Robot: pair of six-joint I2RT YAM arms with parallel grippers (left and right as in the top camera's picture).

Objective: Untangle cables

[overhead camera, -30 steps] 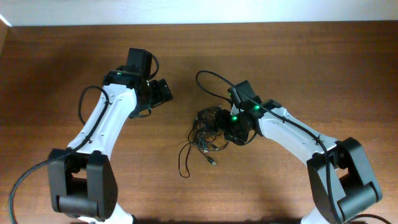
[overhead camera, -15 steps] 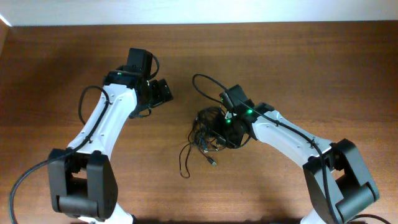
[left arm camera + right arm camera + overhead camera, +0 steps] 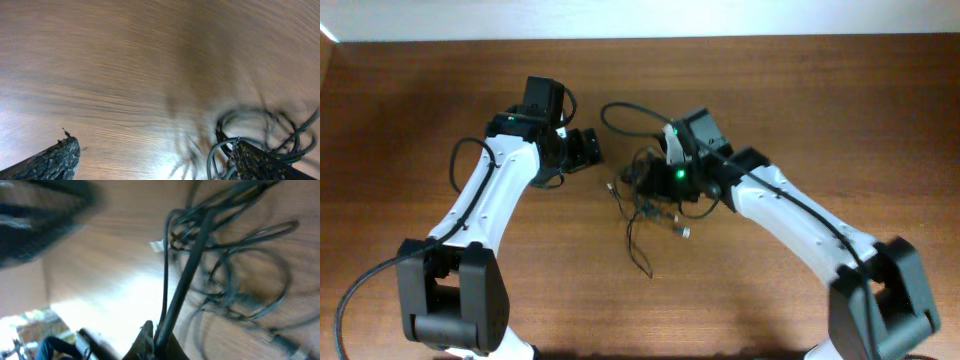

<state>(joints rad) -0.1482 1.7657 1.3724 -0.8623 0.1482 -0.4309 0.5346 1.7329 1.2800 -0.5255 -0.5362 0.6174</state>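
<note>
The cables [image 3: 646,203] hang as a tangled bunch of thin black cords from my right gripper, above the middle of the wooden table, with a silvery plug [image 3: 683,232] at the bunch's lower right and one tail [image 3: 638,258] trailing toward the front. My right gripper [image 3: 655,182] sits over the bunch. In the right wrist view it [image 3: 159,334] is shut on one black cord, with the other loops [image 3: 235,282] spread beyond it. My left gripper [image 3: 588,148] stands open just left of the bunch. In its wrist view [image 3: 155,165] the cables [image 3: 262,125] hang beside its right finger [image 3: 260,162].
A thicker black cable [image 3: 620,108] wired to the right arm loops above the bunch. Bare wooden tabletop [image 3: 800,90] stretches around both arms, and a pale wall edge runs along the back.
My right gripper has shut on a cord and swung left and up, lifting the bunch with it. The trailing tail and plug have shifted right. The left arm has stayed put.
</note>
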